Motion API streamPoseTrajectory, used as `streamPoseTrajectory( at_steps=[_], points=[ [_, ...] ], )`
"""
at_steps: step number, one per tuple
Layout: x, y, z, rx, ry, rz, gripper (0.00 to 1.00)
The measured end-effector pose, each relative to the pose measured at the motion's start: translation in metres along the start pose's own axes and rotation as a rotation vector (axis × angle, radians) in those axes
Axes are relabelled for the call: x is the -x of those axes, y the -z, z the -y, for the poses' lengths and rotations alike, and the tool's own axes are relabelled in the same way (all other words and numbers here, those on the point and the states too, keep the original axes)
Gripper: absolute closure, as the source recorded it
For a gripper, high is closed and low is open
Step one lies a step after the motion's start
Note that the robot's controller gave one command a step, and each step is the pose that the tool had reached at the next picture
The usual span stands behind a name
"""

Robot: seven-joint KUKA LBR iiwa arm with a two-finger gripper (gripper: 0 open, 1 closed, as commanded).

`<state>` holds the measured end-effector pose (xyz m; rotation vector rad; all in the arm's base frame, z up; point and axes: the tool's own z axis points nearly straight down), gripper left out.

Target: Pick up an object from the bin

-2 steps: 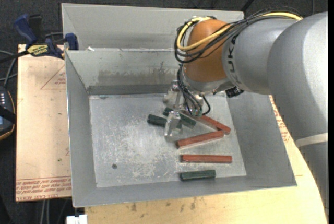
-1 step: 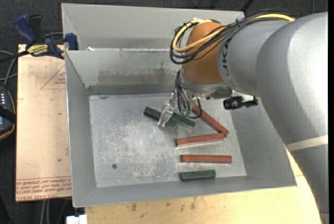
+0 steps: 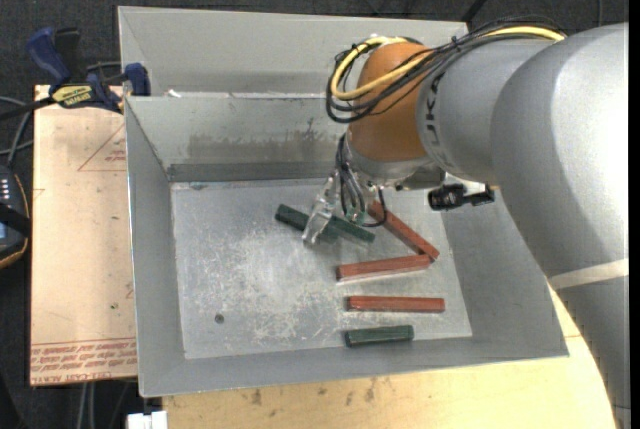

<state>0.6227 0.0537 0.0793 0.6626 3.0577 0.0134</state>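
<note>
The left half of the bin (image 3: 150,247) floor lay bare, giving open access from above between the left, back and front walls. Near the centre, the gripper (image 3: 322,225) and the arm's wrist stood over a dark green bar (image 3: 292,215) and blocked approach from the right. The right half was obstructed by a slanted red-brown bar (image 3: 410,234), an upper level red-brown bar (image 3: 385,268), a lower level red-brown bar (image 3: 395,304) and a second dark green bar (image 3: 379,336), with only narrow strips of floor between them.

even indoor light, soft shadows

Grey arm (image 3: 540,147), orange wrist cover (image 3: 392,112), yellow cables (image 3: 345,77).
</note>
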Motion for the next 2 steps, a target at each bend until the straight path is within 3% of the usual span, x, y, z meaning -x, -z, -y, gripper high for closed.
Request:
streamPoseTrajectory(
  at_steps=[2],
  points=[
    [0.0001,0.0023,-0.0006,-0.003,0.003,-0.002,1.0]
  ],
)
